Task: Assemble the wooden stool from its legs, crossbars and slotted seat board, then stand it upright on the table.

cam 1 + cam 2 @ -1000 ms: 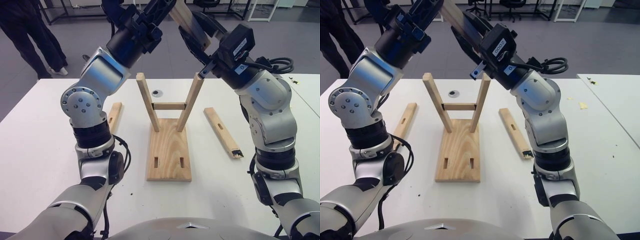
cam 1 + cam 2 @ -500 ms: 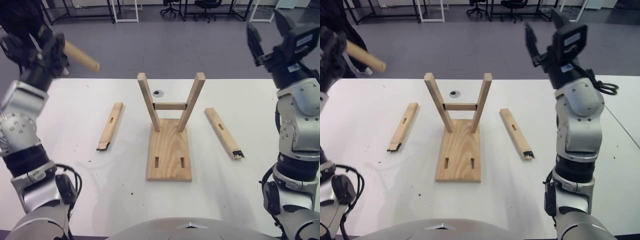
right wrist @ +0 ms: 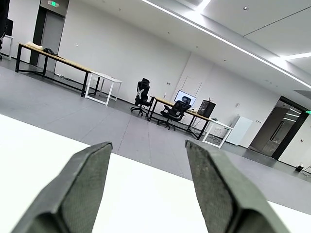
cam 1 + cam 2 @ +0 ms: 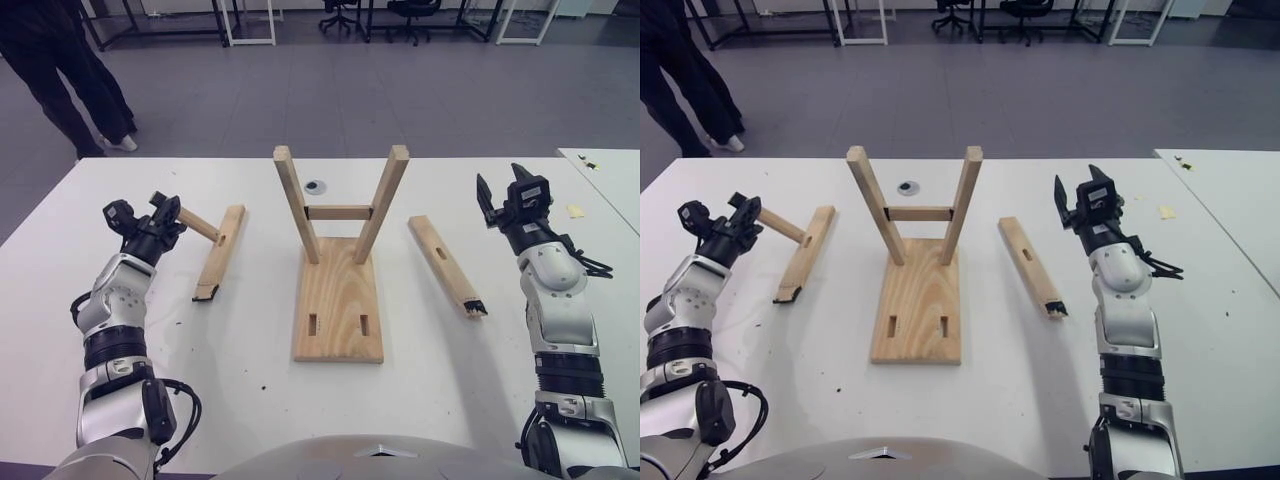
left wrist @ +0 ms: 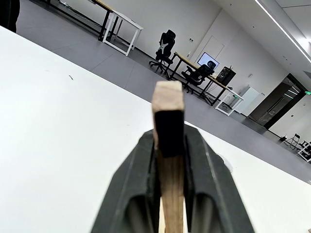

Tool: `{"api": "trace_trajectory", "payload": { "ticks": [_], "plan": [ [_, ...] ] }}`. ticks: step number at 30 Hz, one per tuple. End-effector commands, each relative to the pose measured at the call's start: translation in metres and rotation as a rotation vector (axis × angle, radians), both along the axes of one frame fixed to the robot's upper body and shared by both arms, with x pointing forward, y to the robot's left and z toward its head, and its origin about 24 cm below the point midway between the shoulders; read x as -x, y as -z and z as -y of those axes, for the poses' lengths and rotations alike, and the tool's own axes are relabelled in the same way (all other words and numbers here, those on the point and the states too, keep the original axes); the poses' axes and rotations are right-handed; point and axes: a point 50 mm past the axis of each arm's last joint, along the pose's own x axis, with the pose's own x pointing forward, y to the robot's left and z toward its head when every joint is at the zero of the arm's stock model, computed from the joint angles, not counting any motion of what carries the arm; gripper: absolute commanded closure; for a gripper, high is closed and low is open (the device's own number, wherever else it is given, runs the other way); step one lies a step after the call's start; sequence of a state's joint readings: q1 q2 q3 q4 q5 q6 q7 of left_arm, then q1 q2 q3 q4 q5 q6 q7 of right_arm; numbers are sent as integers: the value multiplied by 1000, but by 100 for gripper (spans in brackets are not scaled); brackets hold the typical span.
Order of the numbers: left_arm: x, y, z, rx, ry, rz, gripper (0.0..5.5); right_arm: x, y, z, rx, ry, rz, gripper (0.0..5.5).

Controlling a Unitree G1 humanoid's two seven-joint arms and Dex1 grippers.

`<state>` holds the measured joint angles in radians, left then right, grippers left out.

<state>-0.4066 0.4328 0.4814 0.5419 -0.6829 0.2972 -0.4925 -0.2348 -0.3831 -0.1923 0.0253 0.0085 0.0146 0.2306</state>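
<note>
Both my arms have come down from high over the stool and are now low over the table (image 4: 440, 380). My left gripper (image 4: 163, 212), near the left edge, is pinching the loose crossbar (image 4: 200, 227) by one end. Its other end reaches the left loose leg (image 4: 221, 250); I cannot tell if they touch. My right gripper (image 4: 497, 180), near the right edge, has its fingers spread wide and holds nothing. In the middle of the table the seat board (image 4: 338, 300) lies flat, with two upright legs (image 4: 296, 205) and the fitted crossbar (image 4: 339, 212) joining them. The right loose leg (image 4: 445, 262) lies beside the board. Beyond the far edge are grey floor, desks and office chairs (image 3: 142, 94).
</note>
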Motion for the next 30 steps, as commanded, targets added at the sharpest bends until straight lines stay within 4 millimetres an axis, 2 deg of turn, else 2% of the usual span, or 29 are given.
{"api": "trace_trajectory", "payload": {
  "ticks": [1, 9, 15, 19, 24, 27, 30],
  "plan": [
    [-6, -2, 5, -7, 3, 11, 511, -2, 2, -3, 3, -12, -1, 268],
    [-4, 16, 5, -37, -40, -54, 511, -3, 4, -7, 16, -25, -6, 268],
    [2, 29, 14, -284, -66, -153, 511, -2, 2, -8, 65, -19, 7, 268],
    [17, 64, 25, -396, -42, -315, 511, -2, 0, -9, 98, -10, 19, 268],
    [32, 98, 39, -431, 1, -438, 511, -3, -3, -10, 121, -6, 31, 268],
    [35, 111, 53, -429, 63, -487, 511, -4, -4, -13, 142, -16, 34, 268],
    [38, 119, 57, -419, 85, -511, 511, -6, -6, -15, 147, -19, 38, 268]
  ]
}}
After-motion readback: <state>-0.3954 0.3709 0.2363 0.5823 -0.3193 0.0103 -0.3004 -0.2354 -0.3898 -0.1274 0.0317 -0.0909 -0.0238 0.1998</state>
